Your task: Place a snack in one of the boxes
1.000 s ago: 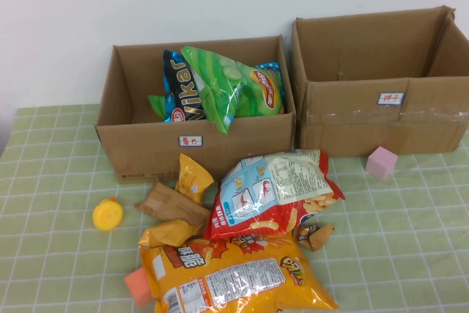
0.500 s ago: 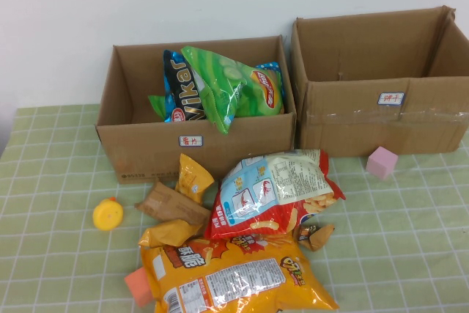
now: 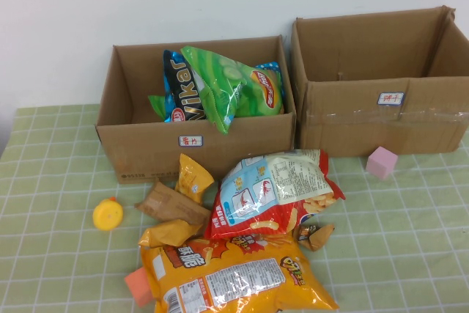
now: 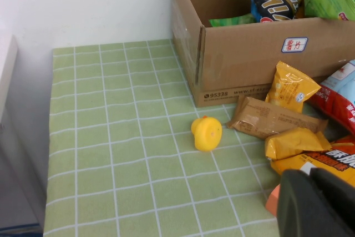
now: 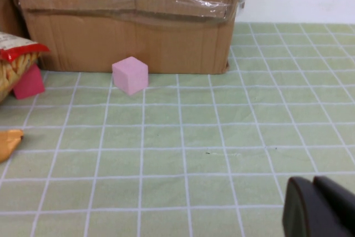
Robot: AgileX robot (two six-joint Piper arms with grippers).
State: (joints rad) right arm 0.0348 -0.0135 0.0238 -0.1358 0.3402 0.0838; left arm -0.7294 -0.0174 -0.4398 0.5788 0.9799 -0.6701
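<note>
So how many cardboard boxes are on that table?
2: the left cardboard box holding chip bags, and the right cardboard box beside it. Left gripper and right gripper show only in wrist views.

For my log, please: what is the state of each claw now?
Left claw: near the orange bag, shut and empty.
Right claw: over bare tablecloth, shut and empty.
</note>
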